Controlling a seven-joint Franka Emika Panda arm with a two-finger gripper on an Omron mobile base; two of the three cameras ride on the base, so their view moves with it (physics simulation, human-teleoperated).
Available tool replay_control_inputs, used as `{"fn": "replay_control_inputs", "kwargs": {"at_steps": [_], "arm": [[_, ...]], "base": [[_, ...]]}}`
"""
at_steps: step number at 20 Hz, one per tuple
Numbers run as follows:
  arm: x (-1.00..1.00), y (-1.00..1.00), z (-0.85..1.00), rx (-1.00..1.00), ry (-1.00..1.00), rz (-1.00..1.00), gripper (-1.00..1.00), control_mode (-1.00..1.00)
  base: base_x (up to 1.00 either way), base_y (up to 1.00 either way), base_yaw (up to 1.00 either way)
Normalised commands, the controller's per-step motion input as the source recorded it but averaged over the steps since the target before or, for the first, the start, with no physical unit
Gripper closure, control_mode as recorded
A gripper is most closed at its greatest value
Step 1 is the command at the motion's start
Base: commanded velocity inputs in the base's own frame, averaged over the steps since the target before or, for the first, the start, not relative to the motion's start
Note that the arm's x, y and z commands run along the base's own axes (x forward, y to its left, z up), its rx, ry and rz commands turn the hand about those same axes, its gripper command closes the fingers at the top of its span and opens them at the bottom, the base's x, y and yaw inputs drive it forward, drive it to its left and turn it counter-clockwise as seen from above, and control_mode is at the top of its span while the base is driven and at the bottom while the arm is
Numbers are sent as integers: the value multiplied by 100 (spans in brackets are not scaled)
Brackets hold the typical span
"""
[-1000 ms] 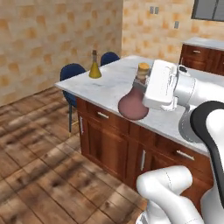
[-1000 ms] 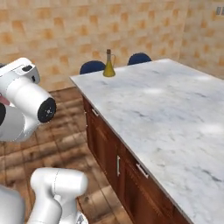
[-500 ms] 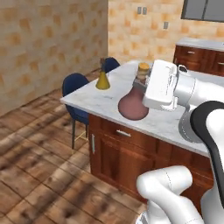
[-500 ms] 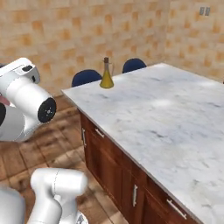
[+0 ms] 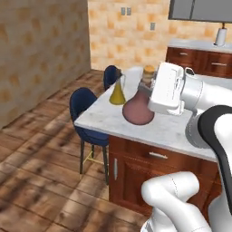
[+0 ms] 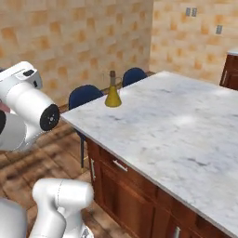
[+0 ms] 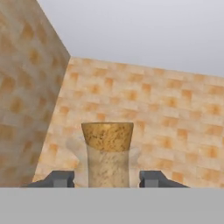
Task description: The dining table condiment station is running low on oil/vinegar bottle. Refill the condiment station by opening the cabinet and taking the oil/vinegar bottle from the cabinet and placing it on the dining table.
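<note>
Presently the dining table (image 5: 167,129), a long marble-topped surface on a dark wood base, is the reference. Two blue stools (image 5: 88,108) stand at its far end, beside the corner. A yellow-olive conical bottle (image 5: 118,93) stands upright on the surface near that corner. The oil/vinegar bottle (image 5: 138,108) hangs upright above the surface's near edge, clear of the conical bottle. The claw (image 7: 107,178) pinches its neck just under the cork stopper (image 7: 107,136), one fingertip on each side.
</note>
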Motion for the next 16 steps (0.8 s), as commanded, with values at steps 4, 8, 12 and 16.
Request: {"fn": "replay_control_inputs", "kwargs": {"at_steps": [4, 8, 12, 16], "arm": [[0, 0, 0, 0, 0, 0, 100, 100], [0, 0, 0, 0, 0, 0, 100, 100], [0, 0, 0, 0, 0, 0, 100, 100], [0, 0, 0, 0, 0, 0, 100, 100]], "base": [[100, 100, -38], [100, 100, -35], [97, 100, -38], [57, 100, -38]]}}
